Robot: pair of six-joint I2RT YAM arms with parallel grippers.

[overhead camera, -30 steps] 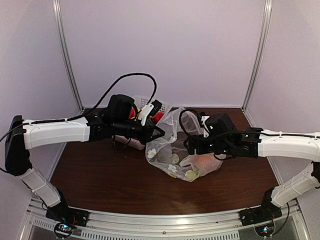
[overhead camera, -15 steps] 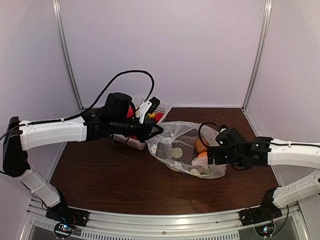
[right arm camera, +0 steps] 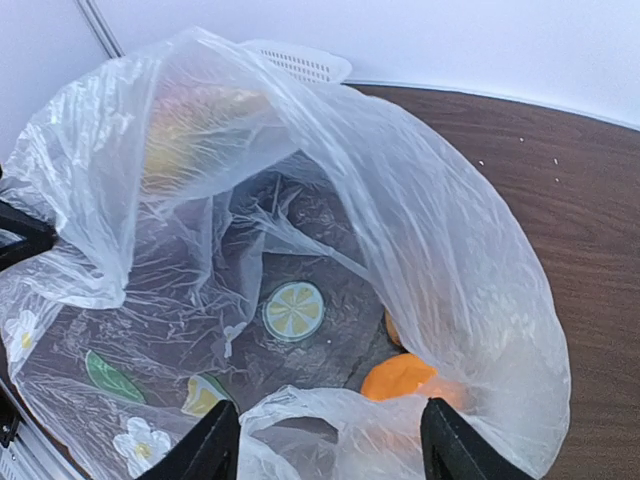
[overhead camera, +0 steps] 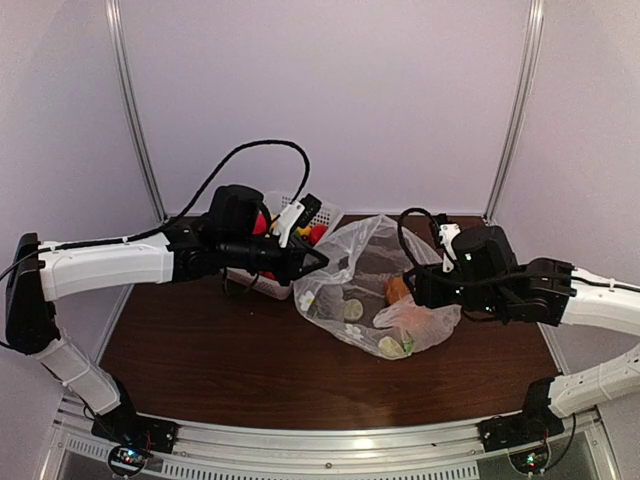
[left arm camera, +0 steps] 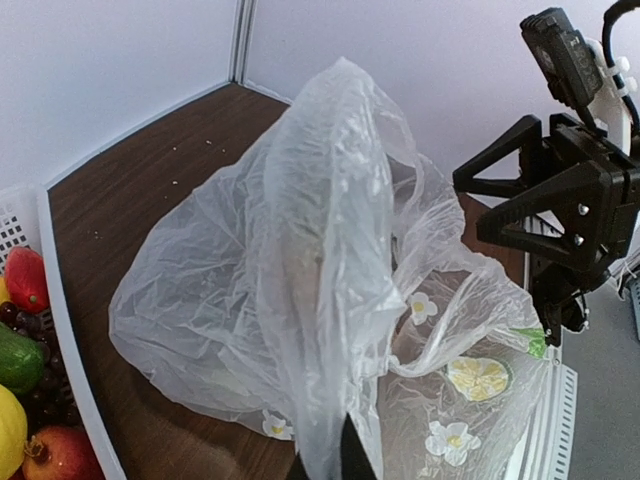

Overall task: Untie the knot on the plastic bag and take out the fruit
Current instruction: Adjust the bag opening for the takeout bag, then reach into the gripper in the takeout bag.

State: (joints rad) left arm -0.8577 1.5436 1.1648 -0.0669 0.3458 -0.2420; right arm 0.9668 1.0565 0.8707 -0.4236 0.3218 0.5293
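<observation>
The left gripper point(overhead camera: 318, 262) was pinched shut on a gathered fold of the thin, crinkly transparent plastic bag point(overhead camera: 365, 285), which was printed with small white flowers and green lime slices. In the left wrist view the film rose from between the dark fingers in a tall, loose peak. The bag sat on the dark brown wooden table point(overhead camera: 200, 350) between the two arms, its mouth gaping upward.

The right gripper point(right arm camera: 330, 425) was at the bag's right side. Its black jaws stood well apart, with a rolled edge of the film lying between them but not clamped. Just beyond that edge, a rounded orange toy fruit point(right arm camera: 398, 378) lay inside the bag against its right wall.

A white lattice plastic basket point(left arm camera: 62, 310) stood behind the left arm, near the bag's left side, holding red, green and yellow fruit.
</observation>
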